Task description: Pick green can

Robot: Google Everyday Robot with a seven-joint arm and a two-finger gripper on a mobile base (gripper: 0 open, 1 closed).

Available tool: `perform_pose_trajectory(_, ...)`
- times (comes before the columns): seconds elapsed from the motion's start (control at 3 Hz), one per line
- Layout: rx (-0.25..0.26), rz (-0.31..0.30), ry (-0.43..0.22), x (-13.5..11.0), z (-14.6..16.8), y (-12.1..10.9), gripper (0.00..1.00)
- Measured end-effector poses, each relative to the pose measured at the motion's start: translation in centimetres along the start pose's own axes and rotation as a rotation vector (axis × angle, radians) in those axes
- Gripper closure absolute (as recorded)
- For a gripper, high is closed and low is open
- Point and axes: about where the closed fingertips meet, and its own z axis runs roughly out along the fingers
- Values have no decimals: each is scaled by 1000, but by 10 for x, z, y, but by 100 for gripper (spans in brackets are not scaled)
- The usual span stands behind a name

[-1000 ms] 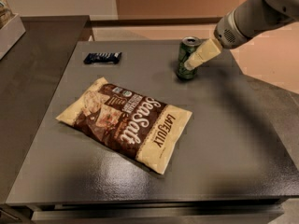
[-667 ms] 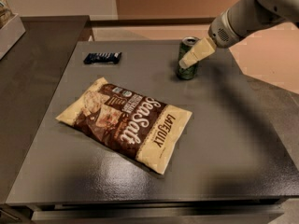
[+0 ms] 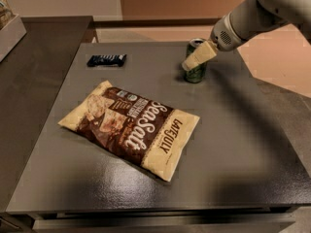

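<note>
The green can (image 3: 196, 74) stands upright on the dark table (image 3: 233, 144) at the back, right of centre. It has a dark green mottled body and a silver top rim. My gripper (image 3: 193, 62), cream-coloured at the tip, comes in from the upper right on the white arm (image 3: 252, 16). It is at the can and overlaps the middle of the can's body from the front. The can's base rests on the table.
A large brown and cream Sea Salt chip bag (image 3: 130, 125) lies flat in the middle of the table. A flat dark blue candy bar wrapper (image 3: 107, 60) lies at the back left. A second dark surface (image 3: 34, 72) adjoins on the left, with a white bin (image 3: 8, 33) on it.
My gripper has shifted slightly left along the can's side. The can, the chip bag and the candy bar have not moved.
</note>
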Motion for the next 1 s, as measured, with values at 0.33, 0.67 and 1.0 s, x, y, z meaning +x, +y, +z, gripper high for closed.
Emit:
perform_pose_trajectory(0.33,-6,8,-5,0,1,-2,42)
perform_pose_trajectory(0.67,-7,1,-22,-7,-7,0,65)
perform_pose_trajectory(1.0,-3,-16,-33,-24,-31,1,88)
